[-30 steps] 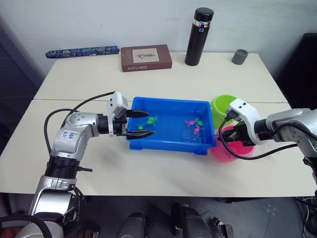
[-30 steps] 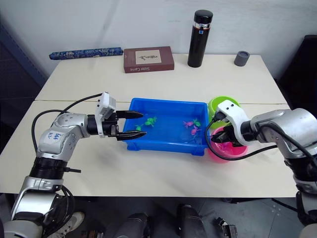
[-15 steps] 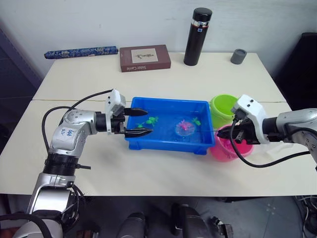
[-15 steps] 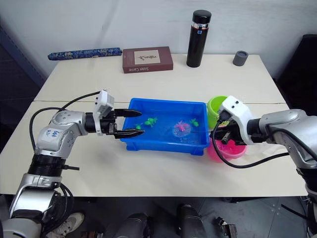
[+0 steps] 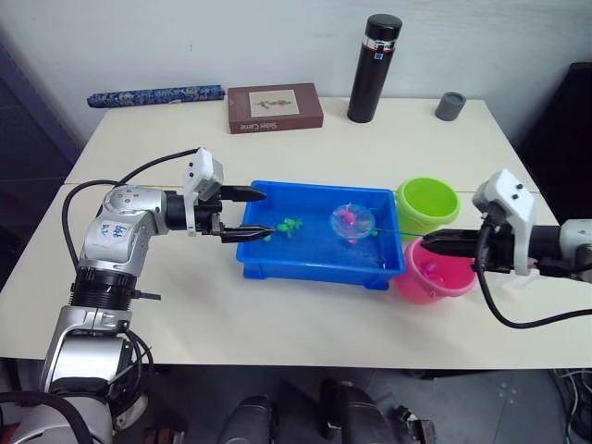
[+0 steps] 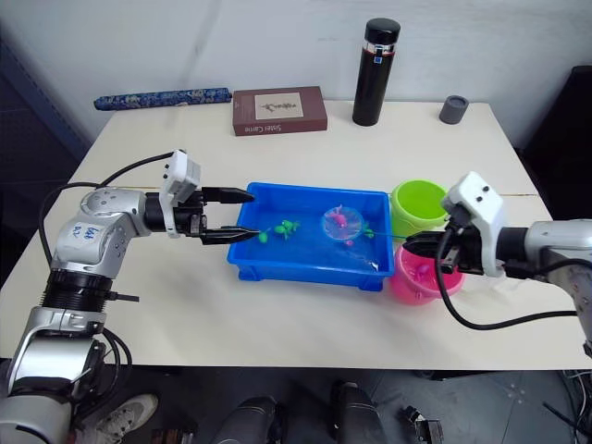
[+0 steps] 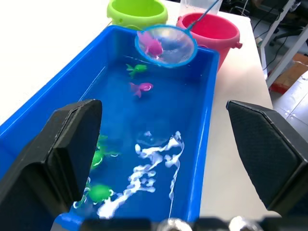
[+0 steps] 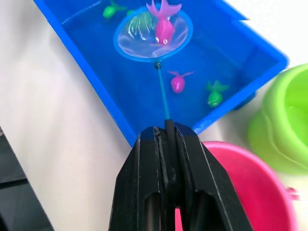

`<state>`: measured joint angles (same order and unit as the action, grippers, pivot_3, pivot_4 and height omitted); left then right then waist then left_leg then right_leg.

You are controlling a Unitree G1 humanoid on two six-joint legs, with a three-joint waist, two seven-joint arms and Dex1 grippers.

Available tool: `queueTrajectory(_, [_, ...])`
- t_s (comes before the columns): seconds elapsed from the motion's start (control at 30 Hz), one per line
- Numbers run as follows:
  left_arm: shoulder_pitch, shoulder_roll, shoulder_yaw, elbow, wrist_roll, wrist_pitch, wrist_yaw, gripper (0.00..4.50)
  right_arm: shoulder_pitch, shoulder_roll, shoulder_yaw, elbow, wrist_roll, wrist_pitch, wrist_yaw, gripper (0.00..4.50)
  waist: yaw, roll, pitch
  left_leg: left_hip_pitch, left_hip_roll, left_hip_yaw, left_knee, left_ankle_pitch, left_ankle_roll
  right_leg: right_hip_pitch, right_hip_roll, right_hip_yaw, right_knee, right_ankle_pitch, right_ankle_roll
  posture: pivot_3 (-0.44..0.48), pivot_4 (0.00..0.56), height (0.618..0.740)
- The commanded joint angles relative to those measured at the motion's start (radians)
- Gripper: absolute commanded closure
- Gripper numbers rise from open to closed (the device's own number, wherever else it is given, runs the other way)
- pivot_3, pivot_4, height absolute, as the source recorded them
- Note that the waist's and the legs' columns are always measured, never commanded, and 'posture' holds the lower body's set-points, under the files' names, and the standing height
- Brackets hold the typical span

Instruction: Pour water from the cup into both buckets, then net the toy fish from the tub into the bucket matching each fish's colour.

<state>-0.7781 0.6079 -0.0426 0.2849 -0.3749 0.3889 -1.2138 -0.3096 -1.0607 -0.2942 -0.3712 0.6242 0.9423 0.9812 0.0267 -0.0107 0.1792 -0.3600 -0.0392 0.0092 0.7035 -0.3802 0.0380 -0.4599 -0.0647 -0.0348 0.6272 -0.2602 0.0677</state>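
My right gripper (image 8: 166, 132) is clamped tight on the thin handle of the net (image 8: 153, 38), whose hoop hangs over the tub (image 5: 277, 266) with one pink fish (image 8: 162, 29) lying in the mesh. I'd carry it level and slowly back toward the pink bucket (image 5: 435, 277), just beside the tub's right end, and tip only once the hoop is above its mouth. My left gripper (image 5: 250, 213) holds nothing, fingers spread wide at the tub's left rim. Farther back, the green bucket (image 5: 427, 205) stands touching the pink one.
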Motion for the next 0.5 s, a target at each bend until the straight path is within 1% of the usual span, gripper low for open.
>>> queueTrajectory(0.03, [0.0, -0.001, 0.002, -0.044, -0.004, -0.007, -0.005, 0.04, 0.079, -0.023, -0.142, -0.039, -0.014, -0.077, 0.026, 4.5, 0.0, 0.0, 0.0, 0.0, 0.0, 0.0, 0.0, 0.0, 0.0, 0.0, 0.0, 0.0, 0.0, 0.0, 0.0, 0.0, 0.15, 0.739])
queueTrajectory(0.07, [0.0, -0.001, 0.003, -0.046, -0.005, -0.005, -0.006, 0.04, 0.096, -0.023, -0.16, -0.04, -0.014, -0.084, 0.027, 4.5, 0.0, 0.0, 0.0, 0.0, 0.0, 0.0, 0.0, 0.0, 0.0, 0.0, 0.0, 0.0, 0.0, 0.0, 0.0, 0.0, 0.15, 0.739])
queueTrajectory(0.17, [0.009, 0.004, 0.01, -0.07, -0.016, 0.011, -0.004, 0.04, 0.21, -0.02, -0.271, -0.028, -0.064, -0.155, 0.046, 4.5, 0.0, 0.0, 0.0, 0.0, 0.0, 0.0, 0.001, 0.0, 0.0, 0.0, 0.0, 0.0, 0.001, 0.0, 0.0, 0.0, 0.15, 0.739])
queueTrajectory(0.3, [0.025, 0.021, 0.021, -0.092, -0.024, 0.031, -0.005, 0.04, 0.324, -0.016, -0.366, -0.014, -0.112, -0.221, 0.067, 4.5, -0.001, 0.0, 0.0, 0.0, 0.0, 0.0, 0.001, 0.0, 0.0, 0.0, 0.0, 0.001, 0.001, 0.0, 0.0, 0.0, 0.15, 0.739])
queueTrajectory(0.5, [0.063, 0.038, 0.044, -0.142, -0.039, 0.067, 0.024, 0.04, 0.449, -0.003, -0.458, 0.022, -0.171, -0.318, 0.099, 4.5, -0.001, 0.0, 0.0, 0.002, 0.0, 0.001, 0.001, 0.0, 0.0, 0.001, 0.0, 0.002, 0.001, 0.0, 0.0, 0.0, 0.15, 0.739])
